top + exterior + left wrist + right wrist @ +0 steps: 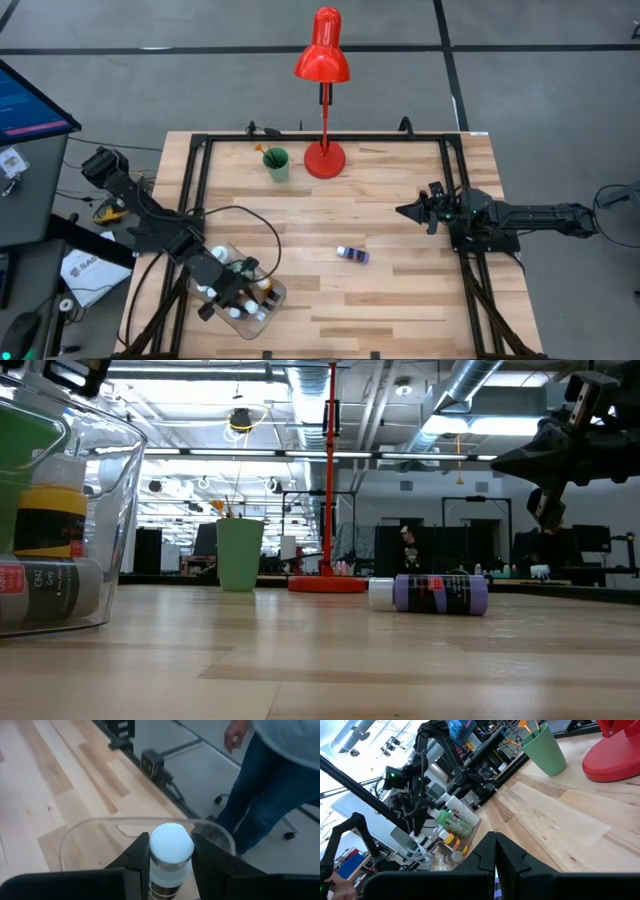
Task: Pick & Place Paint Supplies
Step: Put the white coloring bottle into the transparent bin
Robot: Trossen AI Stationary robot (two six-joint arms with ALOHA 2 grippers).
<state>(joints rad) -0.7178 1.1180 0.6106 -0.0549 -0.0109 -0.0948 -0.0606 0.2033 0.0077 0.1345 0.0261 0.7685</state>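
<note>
A: Where does the small white-capped paint bottle (171, 851) sit relative to the left gripper (170, 862)?

B: Upright between its dark fingers, which clamp it on both sides, above the clear plastic tray (95, 826) at the table's near left. More bottles stand inside that tray.

A: And the right gripper (412, 211)?

B: Its jaws are closed on nothing, raised over the table's right side. A purple bottle with a white cap (430, 593) lies on its side mid-table, well apart from both.

A: The surroundings?

B: A pale wooden table (400, 300), a green cup (276, 164) and red lamp (324, 60) at the far edge, a person in jeans (272, 795) off the near side.
</note>
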